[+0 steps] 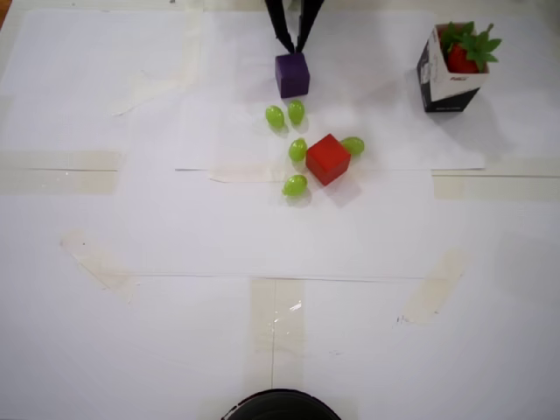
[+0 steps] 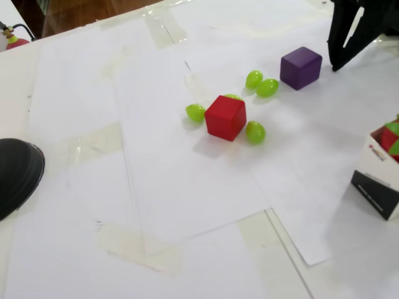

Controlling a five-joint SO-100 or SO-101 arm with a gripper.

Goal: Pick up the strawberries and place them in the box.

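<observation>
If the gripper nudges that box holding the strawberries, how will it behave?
The box looks like thin carton, so probably light and easily slid. It stands tall on a small base, with the strawberries at its top, so it may tip. Its walls might dent if squeezed.

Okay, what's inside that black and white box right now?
The box holds toy strawberries: red fruit with spiky green tops poking above the rim in the overhead view. How many are in there can't be counted, since the leaves and box walls hide whatever sits lower down.
</observation>
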